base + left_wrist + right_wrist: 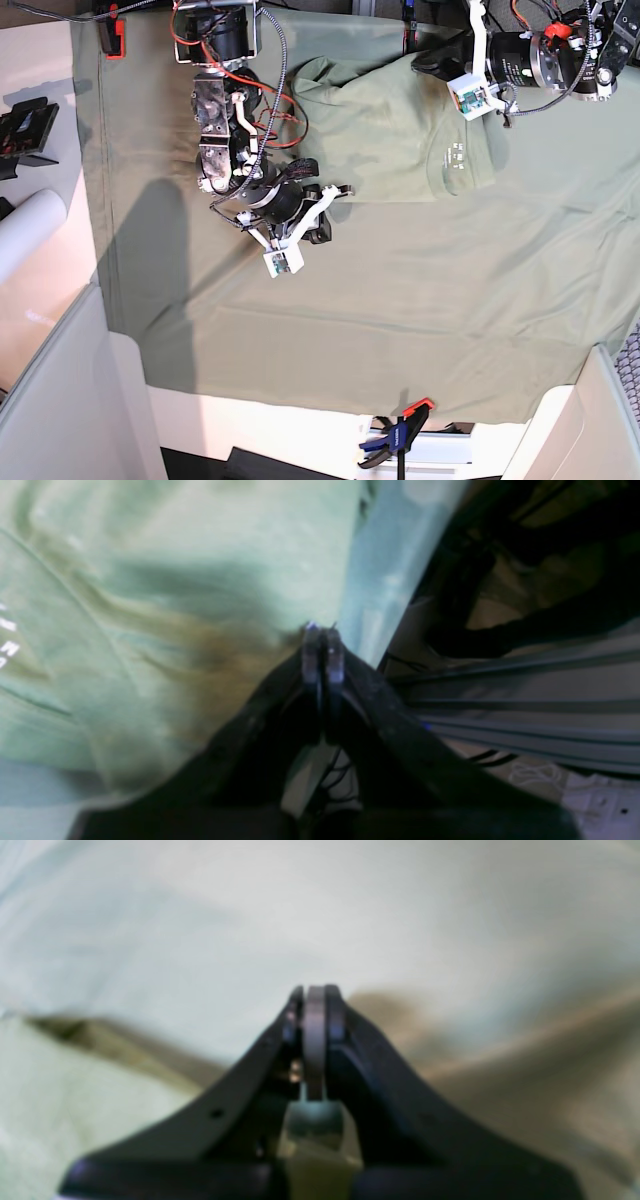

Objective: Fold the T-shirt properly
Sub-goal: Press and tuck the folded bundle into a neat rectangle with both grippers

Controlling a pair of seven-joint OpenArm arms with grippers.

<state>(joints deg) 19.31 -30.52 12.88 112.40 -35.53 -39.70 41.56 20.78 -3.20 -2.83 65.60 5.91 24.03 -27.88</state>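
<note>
A T-shirt [400, 140] lies on the far part of a sheet [400, 310]; a clamp [398, 435] sits at the sheet's near edge, a roll [25, 235] off its left side.

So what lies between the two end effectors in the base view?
Only T-shirt fabric spans from the right end effector to the left end effector; base view shows it.
</note>
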